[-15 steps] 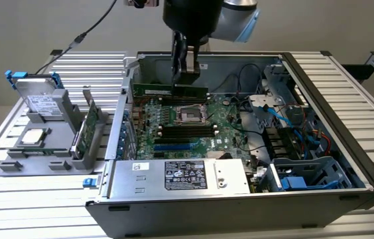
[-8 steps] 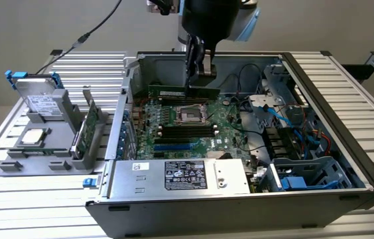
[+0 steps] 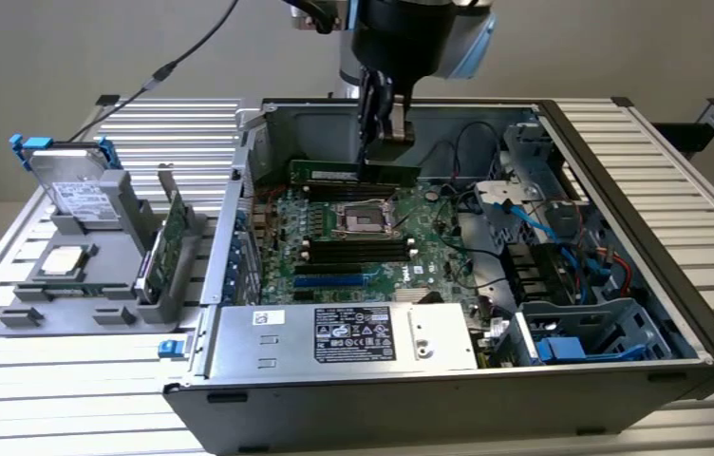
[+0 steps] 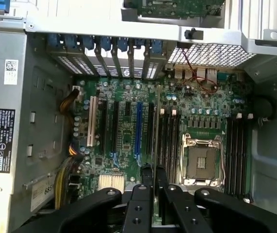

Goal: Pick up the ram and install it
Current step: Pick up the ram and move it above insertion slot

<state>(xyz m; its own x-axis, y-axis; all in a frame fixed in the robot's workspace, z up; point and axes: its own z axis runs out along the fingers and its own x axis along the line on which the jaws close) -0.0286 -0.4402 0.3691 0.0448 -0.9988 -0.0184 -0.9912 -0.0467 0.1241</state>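
The ram (image 3: 350, 173), a long thin green stick, hangs level above the motherboard (image 3: 331, 275) inside the open computer case (image 3: 610, 190). My gripper (image 3: 384, 147) comes down from above and is shut on the stick near its middle as the exterior view shows it. In the wrist view the black fingers (image 4: 145, 182) pinch the ram (image 4: 156, 126), seen edge-on as a thin line running over the board beside the black memory slots (image 4: 169, 141). Those slots (image 3: 357, 249) lie below the CPU socket (image 3: 364, 217) in the exterior view, with the stick held to the socket's near side.
A silver power supply (image 3: 345, 334) fills the case's near side. Blue drive cages and cables (image 3: 547, 266) crowd the exterior view's right. Outside the case, on the exterior view's left, a grey holder (image 3: 72, 285) carries a hard drive (image 3: 79, 185) and an expansion card (image 3: 170, 237).
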